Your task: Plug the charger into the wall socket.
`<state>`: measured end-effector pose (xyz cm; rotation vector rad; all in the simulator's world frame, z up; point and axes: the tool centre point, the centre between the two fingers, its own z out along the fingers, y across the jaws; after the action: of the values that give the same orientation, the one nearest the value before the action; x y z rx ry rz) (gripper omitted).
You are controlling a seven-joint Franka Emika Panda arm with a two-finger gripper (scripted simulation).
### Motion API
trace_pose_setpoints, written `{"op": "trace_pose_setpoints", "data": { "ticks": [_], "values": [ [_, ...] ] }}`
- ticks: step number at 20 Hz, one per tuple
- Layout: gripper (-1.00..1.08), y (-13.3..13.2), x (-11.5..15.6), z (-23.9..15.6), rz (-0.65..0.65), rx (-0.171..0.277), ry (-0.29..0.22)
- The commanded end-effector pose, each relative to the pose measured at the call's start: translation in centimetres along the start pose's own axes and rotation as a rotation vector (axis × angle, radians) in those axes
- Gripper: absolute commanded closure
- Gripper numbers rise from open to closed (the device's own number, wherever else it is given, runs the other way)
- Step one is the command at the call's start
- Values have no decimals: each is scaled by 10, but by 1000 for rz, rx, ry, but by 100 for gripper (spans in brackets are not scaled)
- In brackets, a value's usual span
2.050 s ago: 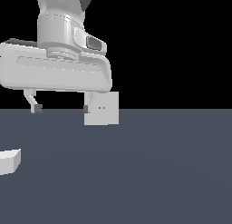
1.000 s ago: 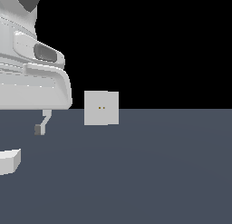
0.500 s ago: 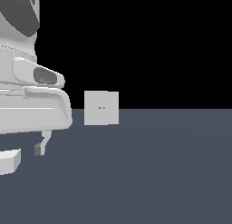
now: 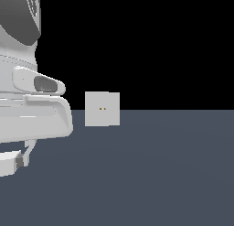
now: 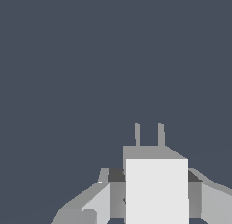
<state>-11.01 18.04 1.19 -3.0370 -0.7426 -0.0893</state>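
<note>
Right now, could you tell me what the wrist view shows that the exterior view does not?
Only the wrist view shows the charger's two prongs and the gripper with a finger on each side of the charger. Only the exterior view shows the wall socket, upright with two small holes, apart from the arm. Both show the charger, only partly visible at the exterior view's left edge, and the dark floor.

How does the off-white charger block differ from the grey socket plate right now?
The small off-white rectangular charger block sits between the hand's fingers with two prongs projecting; the flat light-grey square socket plate stands upright and apart, showing two tiny orange-brown holes. Both are pale and plain.
</note>
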Motion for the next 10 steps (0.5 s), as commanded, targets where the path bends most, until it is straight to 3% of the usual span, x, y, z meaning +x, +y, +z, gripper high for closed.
{"op": "trace_pose_setpoints", "data": {
  "ticks": [1, 10],
  "values": [
    [108, 0, 0, 0, 0, 0, 0],
    [108, 6, 1, -3, 8, -1, 0]
  ]
}}
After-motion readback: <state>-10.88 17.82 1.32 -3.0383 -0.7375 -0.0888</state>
